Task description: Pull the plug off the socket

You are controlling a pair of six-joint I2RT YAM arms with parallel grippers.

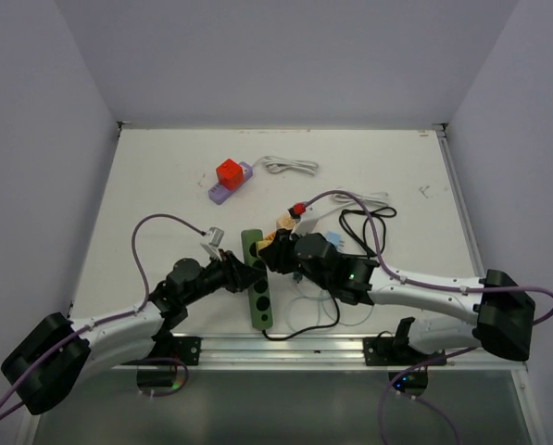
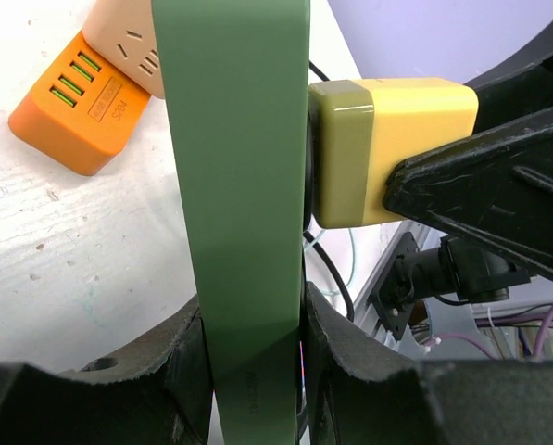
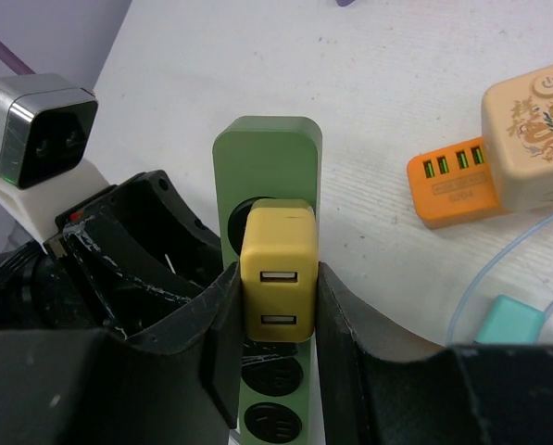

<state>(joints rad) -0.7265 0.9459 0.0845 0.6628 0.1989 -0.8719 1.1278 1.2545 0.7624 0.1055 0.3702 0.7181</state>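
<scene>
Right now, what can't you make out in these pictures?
Top view: the right gripper hides the yellow plug.
Wrist views: its prongs are hidden inside the green power strip.
Right wrist view: the bottom edge cuts off the strip's near end.
Left wrist view: the orange charger label is too small to read.

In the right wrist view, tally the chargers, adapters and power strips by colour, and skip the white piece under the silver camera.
Green power strip: 1
Yellow charger: 1
Orange charger: 1
Beige socket cube: 1
Teal adapter: 1
Total: 5
</scene>
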